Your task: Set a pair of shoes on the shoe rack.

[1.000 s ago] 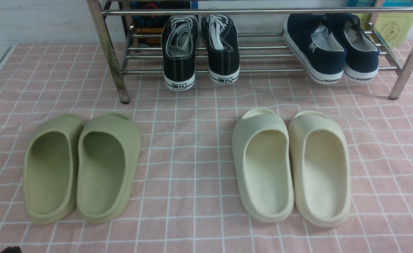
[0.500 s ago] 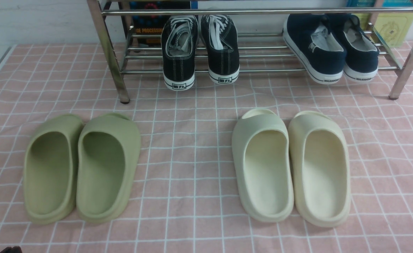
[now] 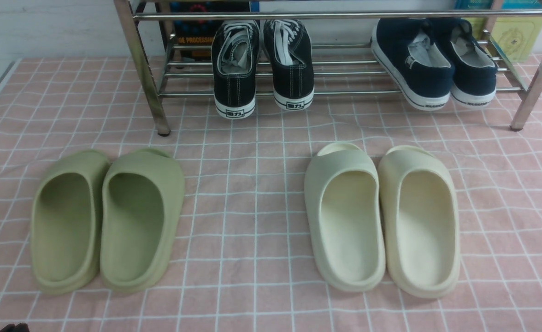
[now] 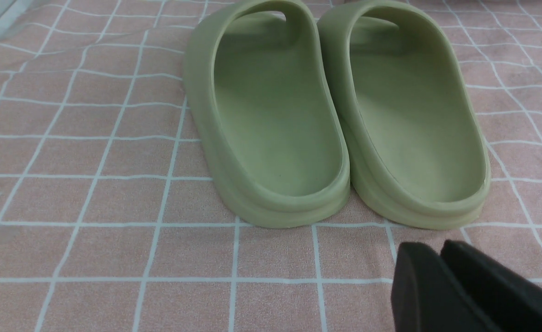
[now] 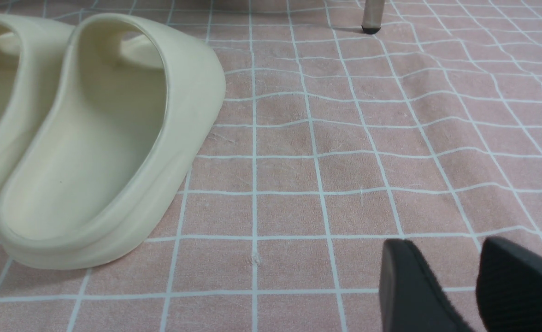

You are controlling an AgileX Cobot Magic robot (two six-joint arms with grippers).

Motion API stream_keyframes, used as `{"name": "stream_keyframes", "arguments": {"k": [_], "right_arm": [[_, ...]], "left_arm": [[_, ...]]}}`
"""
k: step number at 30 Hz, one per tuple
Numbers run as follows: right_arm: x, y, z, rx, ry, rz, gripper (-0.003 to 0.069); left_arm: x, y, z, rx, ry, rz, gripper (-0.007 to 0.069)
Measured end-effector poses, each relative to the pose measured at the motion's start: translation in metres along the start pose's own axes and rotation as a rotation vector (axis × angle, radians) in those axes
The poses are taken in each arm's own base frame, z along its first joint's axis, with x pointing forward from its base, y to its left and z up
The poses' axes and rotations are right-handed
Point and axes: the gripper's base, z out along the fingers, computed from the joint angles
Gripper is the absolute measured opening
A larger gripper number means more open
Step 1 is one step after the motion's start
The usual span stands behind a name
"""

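Note:
The two black canvas sneakers (image 3: 262, 64) with white laces stand side by side on the lower bars of the chrome shoe rack (image 3: 142, 69), heels toward me. My left gripper (image 4: 439, 251) is shut and empty, low over the cloth just behind the heels of the olive-green slippers (image 4: 335, 115). My right gripper (image 5: 446, 251) is open and empty, low over the cloth beside the cream slippers (image 5: 91, 138). Only a dark tip of the left gripper (image 3: 15, 328) shows at the bottom left edge of the front view; the right one is out of that view.
Navy slip-on shoes (image 3: 432, 60) sit at the right of the rack. Olive-green slippers (image 3: 107, 219) lie front left and cream slippers (image 3: 381, 219) front right on the pink checked cloth (image 3: 252, 184). A rack leg (image 5: 371, 16) stands beyond the right gripper.

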Motion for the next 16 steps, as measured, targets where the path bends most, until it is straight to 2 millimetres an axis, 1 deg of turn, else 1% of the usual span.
{"name": "stream_keyframes", "arguments": {"k": [16], "right_arm": [[0.0000,0.0000,0.0000,0.000,0.000,0.000,0.0240]], "left_arm": [[0.0000,0.0000,0.0000,0.000,0.000,0.000,0.0094]]}}
